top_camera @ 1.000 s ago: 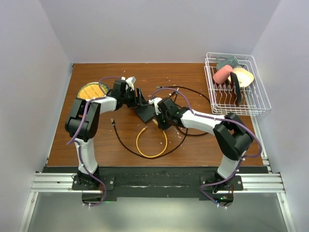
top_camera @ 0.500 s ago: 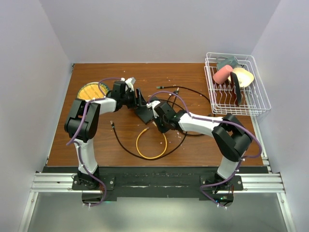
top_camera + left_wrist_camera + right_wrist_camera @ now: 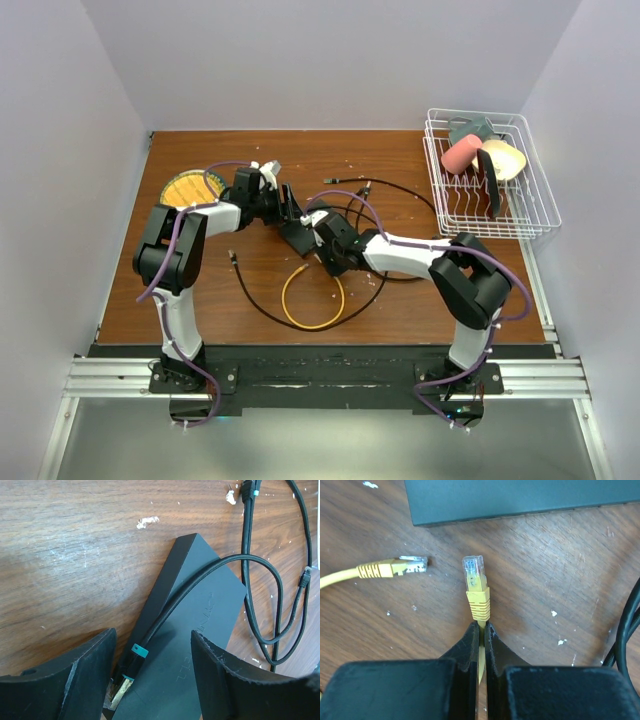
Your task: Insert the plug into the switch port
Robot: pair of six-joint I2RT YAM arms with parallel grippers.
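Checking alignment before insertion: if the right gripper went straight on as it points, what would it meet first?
The right gripper holds the plug ahead; that would likely hit the switch edge first.

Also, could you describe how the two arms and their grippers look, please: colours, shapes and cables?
Both arms look alike. The left arm and the right arm have white tubular links between bulky black joint housings. A purple cable loops loosely along each. The left gripper and right gripper have thick matte black fingers tapering to the tips. I see no markings.
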